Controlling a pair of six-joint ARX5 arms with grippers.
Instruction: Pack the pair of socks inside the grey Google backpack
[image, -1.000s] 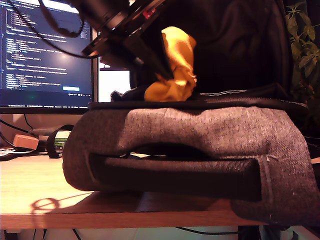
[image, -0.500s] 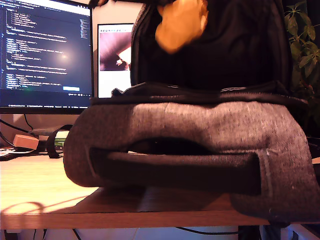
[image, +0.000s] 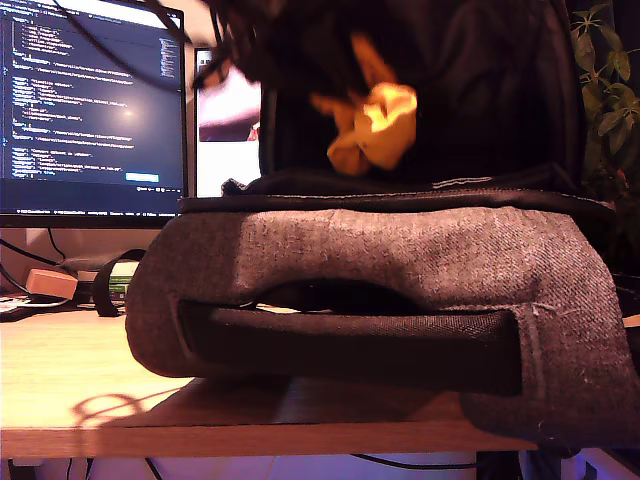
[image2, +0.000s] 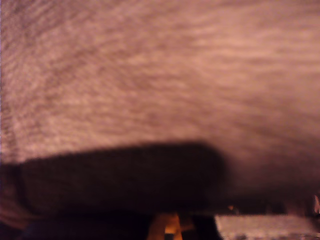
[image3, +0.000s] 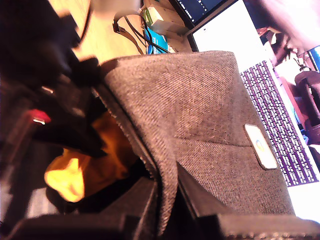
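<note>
The grey Google backpack (image: 400, 260) lies on the table with its padded handle toward the exterior camera and its black-lined flap standing open behind. The pair of socks (image: 372, 128), a yellow-orange bundle, hangs just above the opening from my first gripper (image: 345, 65), which is blurred and shut on it. A sliver of the socks (image2: 167, 227) shows at the jaws in the first wrist view, against blurred grey fabric. My second gripper (image3: 167, 210) is shut on the backpack's flap edge (image3: 160, 165). Beside it the socks (image3: 75, 170) hang from my first gripper. The pale tag (image3: 260, 146) shows on the flap.
A monitor with code (image: 90, 100) and a second screen (image: 228, 120) stand behind at the exterior view's left. Small boxes and cables (image: 110, 280) lie on the wooden table (image: 80, 380) there. A plant (image: 605, 90) is at the exterior view's right. Text on purple shows on a screen beyond the backpack.
The socks were lifted from the backpack's rim up toward the exterior view's top, then came back down and a little toward that view's right. The backpack stayed put.
</note>
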